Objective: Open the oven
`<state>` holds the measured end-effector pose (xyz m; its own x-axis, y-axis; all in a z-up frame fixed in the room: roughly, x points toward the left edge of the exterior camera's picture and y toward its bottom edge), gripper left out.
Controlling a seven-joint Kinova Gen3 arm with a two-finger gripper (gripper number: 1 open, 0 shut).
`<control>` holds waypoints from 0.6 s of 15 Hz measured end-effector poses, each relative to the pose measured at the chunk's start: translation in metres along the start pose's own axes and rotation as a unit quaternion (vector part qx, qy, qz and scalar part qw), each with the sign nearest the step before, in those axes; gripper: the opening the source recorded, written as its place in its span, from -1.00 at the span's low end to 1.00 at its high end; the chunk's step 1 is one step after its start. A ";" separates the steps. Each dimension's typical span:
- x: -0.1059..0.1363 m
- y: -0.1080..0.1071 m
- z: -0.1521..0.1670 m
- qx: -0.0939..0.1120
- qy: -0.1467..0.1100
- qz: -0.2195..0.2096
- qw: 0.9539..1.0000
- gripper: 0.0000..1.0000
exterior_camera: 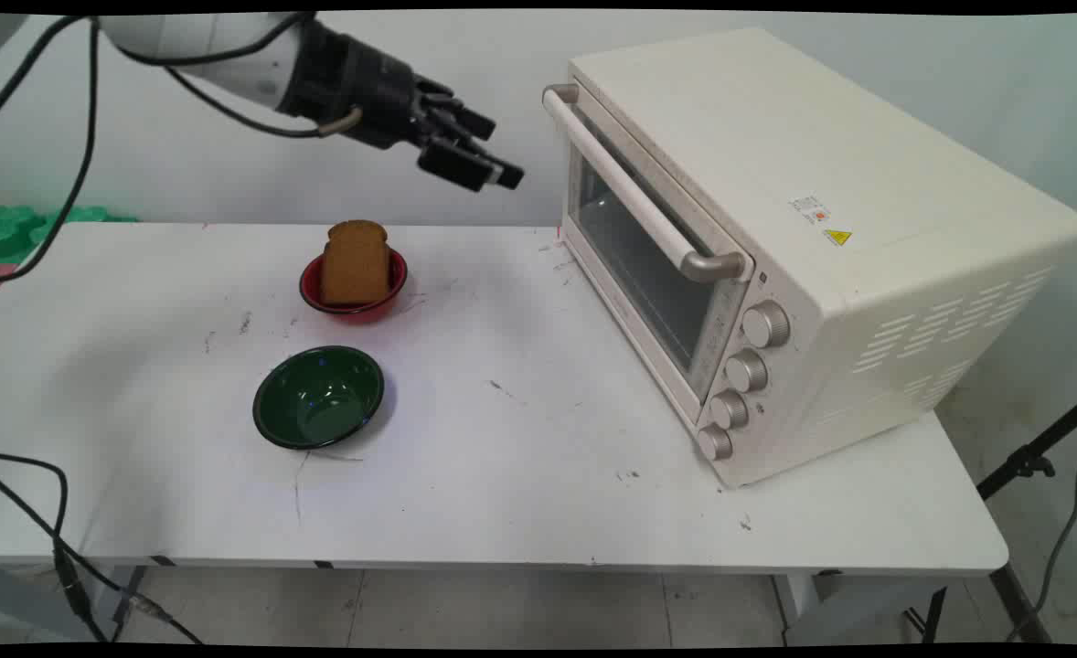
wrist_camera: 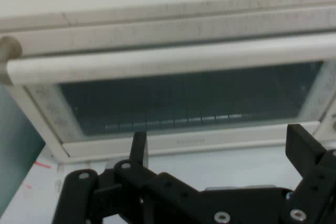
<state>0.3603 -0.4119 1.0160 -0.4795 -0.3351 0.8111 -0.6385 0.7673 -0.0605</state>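
The gripper (exterior_camera: 493, 164) hangs in the air above the surface (exterior_camera: 520, 475), tilted down and pointing at the oven (exterior_camera: 822, 228), near the left end of its handle (exterior_camera: 630, 196) and not touching it. Its fingers (wrist_camera: 302, 148) stand wide apart and hold nothing; in the hand view one rises at the lower right and the other at the lower left, with the oven's glass door (wrist_camera: 184, 106) and the long pale handle (wrist_camera: 173, 61) filling the space beyond them. The door is closed. The oven sits on the right half of the surface, its front angled toward the left, with four knobs (exterior_camera: 747, 372) in a column at the near end of the front. Well to the left, below the gripper, a red bowl (exterior_camera: 353, 291) holds a slice of brown bread (exterior_camera: 356, 262) that leans up out of it. Just nearer the camera stands a green bowl (exterior_camera: 319, 397), apart from the red one.
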 end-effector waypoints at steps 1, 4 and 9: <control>0.005 0.001 0.004 0.002 0.001 0.000 1.000 1.00; 0.021 0.004 0.016 0.005 0.005 0.000 1.000 1.00; 0.046 0.006 0.040 0.016 0.012 0.001 1.000 -1.00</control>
<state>0.3107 -0.4442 1.0297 -0.4657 -0.3203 0.8250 -0.6564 0.7502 -0.0793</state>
